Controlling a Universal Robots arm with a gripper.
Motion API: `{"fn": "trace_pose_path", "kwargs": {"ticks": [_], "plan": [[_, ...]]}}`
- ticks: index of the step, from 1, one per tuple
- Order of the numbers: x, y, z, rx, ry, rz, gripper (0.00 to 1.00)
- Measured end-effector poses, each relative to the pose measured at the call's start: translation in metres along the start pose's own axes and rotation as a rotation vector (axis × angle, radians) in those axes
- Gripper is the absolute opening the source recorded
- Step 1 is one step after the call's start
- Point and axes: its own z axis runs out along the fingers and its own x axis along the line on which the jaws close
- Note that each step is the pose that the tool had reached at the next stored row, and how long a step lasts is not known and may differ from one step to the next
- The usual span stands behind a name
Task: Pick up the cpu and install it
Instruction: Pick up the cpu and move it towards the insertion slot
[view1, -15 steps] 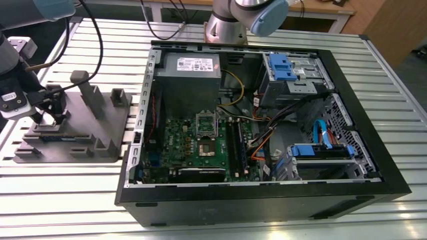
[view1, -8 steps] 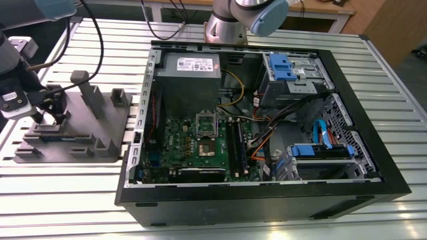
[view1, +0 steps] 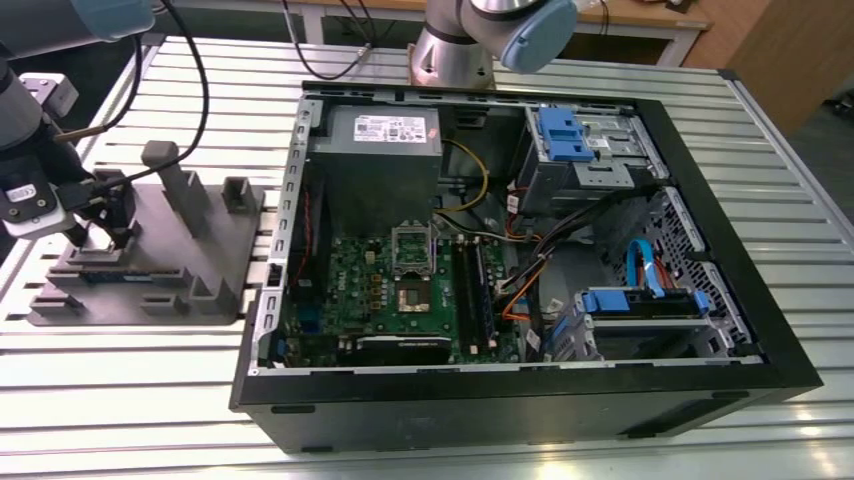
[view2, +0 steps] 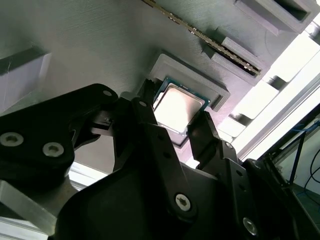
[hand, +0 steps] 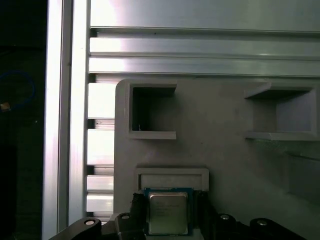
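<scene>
The cpu (hand: 168, 212), a small square chip with a silver top and green rim, lies in a shallow recess of the grey holder block (view1: 160, 270) at the exterior view's left, outside the computer case. My gripper (view1: 104, 240) is lowered onto that block. In both wrist views its two black fingers (view2: 200, 127) stand beside opposite edges of the cpu (view2: 177, 105), and the gripper (view2: 175, 112) is part open around the chip, which still rests in its recess. The gripper (hand: 169, 222) sits over the chip. The open socket (view1: 411, 292) is on the green motherboard inside the case.
The black open computer case (view1: 747, 330) lies on the slatted metal table, with a grey power supply (view1: 380, 135), blue drive brackets (view1: 567, 135) and cables inside. The holder block has upright posts (view1: 180, 185) and other pockets (hand: 152, 112). A memory stick (view2: 215, 42) lies in a slot.
</scene>
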Motion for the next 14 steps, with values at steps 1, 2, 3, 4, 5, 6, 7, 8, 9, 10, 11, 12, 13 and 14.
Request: {"fn": "trace_pose_path", "kwargs": {"ticks": [1, 2, 3, 4, 5, 6, 7, 8, 9, 10, 11, 12, 13, 14], "plan": [[0.0000, 0.0000, -0.0004, 0.0000, 0.0001, 0.000, 0.55], [0.0001, 0.0000, -0.0007, -0.0002, 0.0002, 0.000, 0.55], [0.0001, 0.0001, -0.0011, -0.0004, 0.0001, 0.000, 0.55], [0.0001, 0.0001, -0.0015, -0.0006, 0.0002, 0.000, 0.55], [0.0001, 0.0001, -0.0016, -0.0007, 0.0000, 0.000, 0.55], [0.0004, 0.0001, -0.0017, -0.0007, 0.0001, 0.000, 0.55], [0.0010, 0.0001, -0.0016, -0.0008, 0.0000, -0.001, 0.55], [0.0017, 0.0000, -0.0017, -0.0007, 0.0002, -0.003, 0.55], [0.0023, 0.0000, -0.0017, -0.0007, 0.0002, -0.005, 0.55], [0.0028, 0.0000, -0.0018, -0.0008, 0.0003, -0.007, 0.55], [0.0029, 0.0000, -0.0018, -0.0008, 0.0003, -0.009, 0.55], [0.0029, 0.0000, -0.0018, -0.0009, 0.0003, -0.010, 0.55], [0.0031, 0.0001, -0.0018, -0.0009, 0.0004, -0.011, 0.55], [0.0032, 0.0001, -0.0018, -0.0009, 0.0005, -0.013, 0.55]]}}
